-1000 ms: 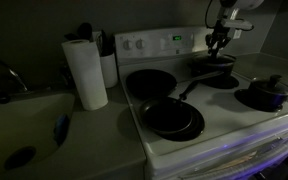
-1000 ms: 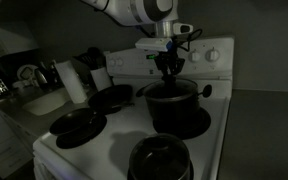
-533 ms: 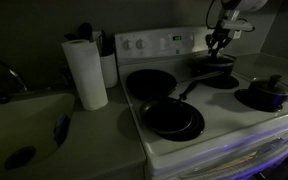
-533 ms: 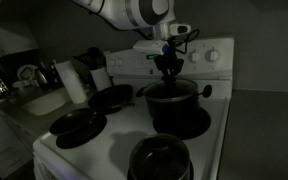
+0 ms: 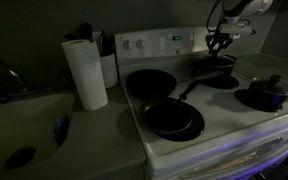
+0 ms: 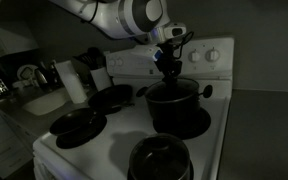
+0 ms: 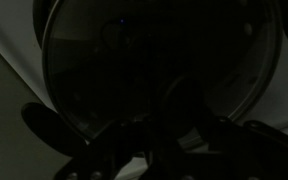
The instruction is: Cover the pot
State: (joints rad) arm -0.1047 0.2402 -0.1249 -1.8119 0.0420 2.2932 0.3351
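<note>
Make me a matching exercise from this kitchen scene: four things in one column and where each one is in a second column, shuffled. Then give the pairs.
Things:
1. paper towel roll
2. pot
3. dark-blue saucepan
4. pincer

Places:
A. in the air just above the pot
B. standing on the counter beside the stove
C. on a rear burner, near the control panel
D. on a front burner, near the stove's front edge

Pairs: 1-B, 2-C, 3-D, 4-A
</note>
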